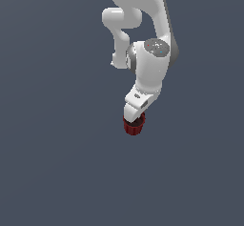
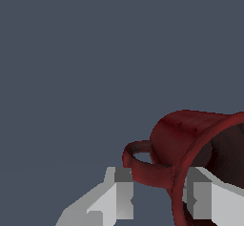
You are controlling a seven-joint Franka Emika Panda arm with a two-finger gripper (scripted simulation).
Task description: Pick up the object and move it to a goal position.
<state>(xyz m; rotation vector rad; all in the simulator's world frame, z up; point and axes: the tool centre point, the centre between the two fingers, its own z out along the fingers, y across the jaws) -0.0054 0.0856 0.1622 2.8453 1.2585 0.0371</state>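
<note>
The white robot hand (image 1: 134, 117) points down over a plain grey tabletop (image 1: 57, 172), its two fingers (image 2: 119, 191) pinching the small dark red mug (image 1: 134, 125). One finger sits inside the rim and one outside by the handle (image 2: 140, 165), seemingly so the thin wall gives a firm hold for carrying.

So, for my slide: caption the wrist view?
Hand straddling the rim of the dark red mug, one finger outside by its handle.

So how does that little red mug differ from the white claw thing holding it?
The mug is dark red and rounded with a loop handle; the gripper is white and blocky. In the exterior view the mug looks much smaller than the gripper. One finger is inside the mug's rim, the other outside.
</note>
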